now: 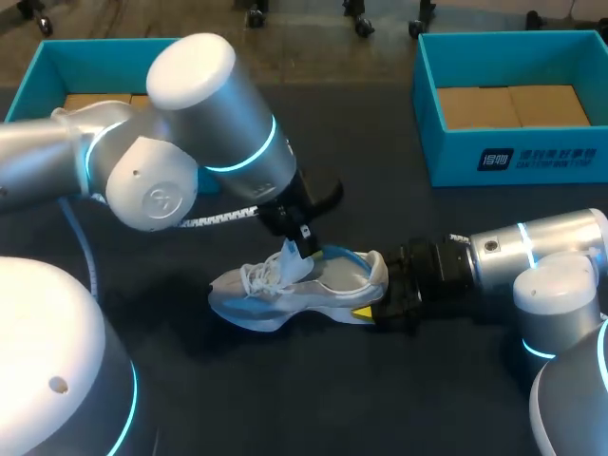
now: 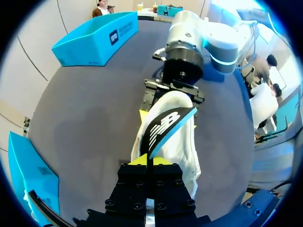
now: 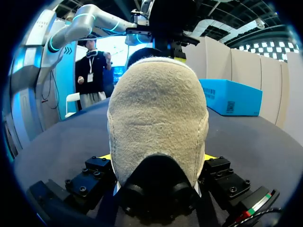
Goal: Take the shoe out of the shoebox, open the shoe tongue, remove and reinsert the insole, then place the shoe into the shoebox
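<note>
- Shoe [image 1: 285, 299] sits upright on the dark surface [image 1: 313, 399], between my arms.
- My right jaws are clamped on its heel from both sides.
- My left jaws pinch the insole [image 2: 166, 128], which sticks partly out of the shoe.

A dark, matte table [image 1: 380, 399] fills the scene, its top a plain charcoal grey without pattern. Light falls on it from above, leaving a blurred shadow near its middle, and its far edge runs straight across in the head view
</note>
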You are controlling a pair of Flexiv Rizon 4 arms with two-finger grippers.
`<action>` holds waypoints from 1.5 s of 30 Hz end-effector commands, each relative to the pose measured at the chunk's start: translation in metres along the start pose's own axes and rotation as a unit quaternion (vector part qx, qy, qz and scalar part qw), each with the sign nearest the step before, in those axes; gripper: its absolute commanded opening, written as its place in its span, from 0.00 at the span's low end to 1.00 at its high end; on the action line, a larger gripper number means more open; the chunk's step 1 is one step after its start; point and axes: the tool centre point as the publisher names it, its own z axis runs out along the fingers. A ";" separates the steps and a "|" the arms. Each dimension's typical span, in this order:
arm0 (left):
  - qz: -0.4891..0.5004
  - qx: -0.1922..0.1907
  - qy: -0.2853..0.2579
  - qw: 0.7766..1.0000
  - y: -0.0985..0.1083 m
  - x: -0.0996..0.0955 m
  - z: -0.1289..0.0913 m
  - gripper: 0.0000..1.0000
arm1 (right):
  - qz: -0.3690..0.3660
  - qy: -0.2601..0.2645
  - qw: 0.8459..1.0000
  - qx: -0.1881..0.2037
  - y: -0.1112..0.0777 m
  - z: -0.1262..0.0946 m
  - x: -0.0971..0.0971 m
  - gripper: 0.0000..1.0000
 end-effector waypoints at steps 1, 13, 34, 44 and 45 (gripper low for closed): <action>-0.007 0.014 -0.004 1.000 0.001 0.001 -0.003 0.00 | 0.000 0.000 1.000 0.003 -0.001 0.004 0.001 0.00; -0.027 0.031 -0.015 0.999 -0.005 0.004 -0.006 0.00 | 0.000 0.000 1.000 0.003 -0.001 0.004 0.001 0.00; -0.004 0.028 -0.067 0.997 -0.036 0.020 0.004 0.00 | 0.000 0.000 1.000 0.003 -0.001 0.004 0.001 0.00; 0.038 0.043 -0.072 0.996 -0.034 0.027 -0.008 0.46 | 0.000 0.000 1.000 0.003 -0.001 0.004 0.001 0.00; 0.042 0.046 -0.073 0.995 -0.033 0.028 -0.010 0.46 | 0.000 0.000 1.000 0.003 -0.001 0.004 0.001 0.00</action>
